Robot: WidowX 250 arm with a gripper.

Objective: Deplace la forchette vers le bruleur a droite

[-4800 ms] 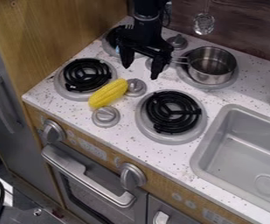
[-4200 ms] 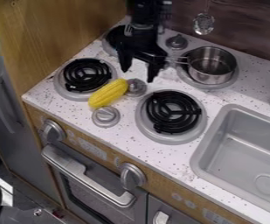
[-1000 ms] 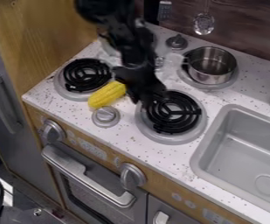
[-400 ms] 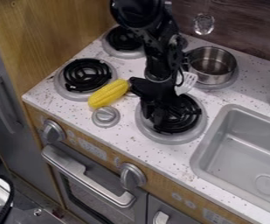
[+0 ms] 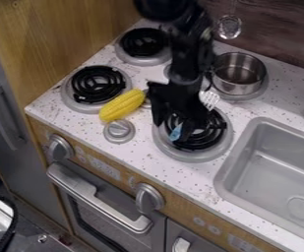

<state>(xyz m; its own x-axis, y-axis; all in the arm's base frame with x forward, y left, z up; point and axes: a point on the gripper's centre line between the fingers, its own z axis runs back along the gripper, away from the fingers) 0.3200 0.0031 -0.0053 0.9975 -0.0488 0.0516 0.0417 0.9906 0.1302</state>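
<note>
Camera view: black gripper (image 5: 172, 131) is seen over the front right burner (image 5: 195, 156), its two fingers spread, one on either side of the fork's blue handle end; judged released, nothing seen clamped. The fork (image 5: 209, 100) is found at that same burner, pale head toward the back right edge near the saucepan (image 5: 238, 74), handle end pointing to the front left. Placement is judged as all but done, with letting go and backing off as the step in hand. For a good release, the fingers should be kept wide and the arm (image 5: 184, 64) lifted straight up, slowly, so that the handle is not caught and dragged. No sideways swing should be made until the fork is cleared: the saucepan is close on one side, the toy corn cob (image 5: 121, 105) on the other. If the handle is seen to follow a finger upward, the lift should be stopped and the fork set down again. A slight rock on the uneven coils is possible, so a brief check for settling would be worthwhile. Hidden: the middle of the fork, covered by the gripper, plus much of the burner's coil. The knob (image 5: 147, 100) behind the corn is partly covered. Dark fingers are hard to separate from dark coil, and full contact between fork and coil can't be confirmed; it is probably resting there, though it may be slightly raised.
</note>
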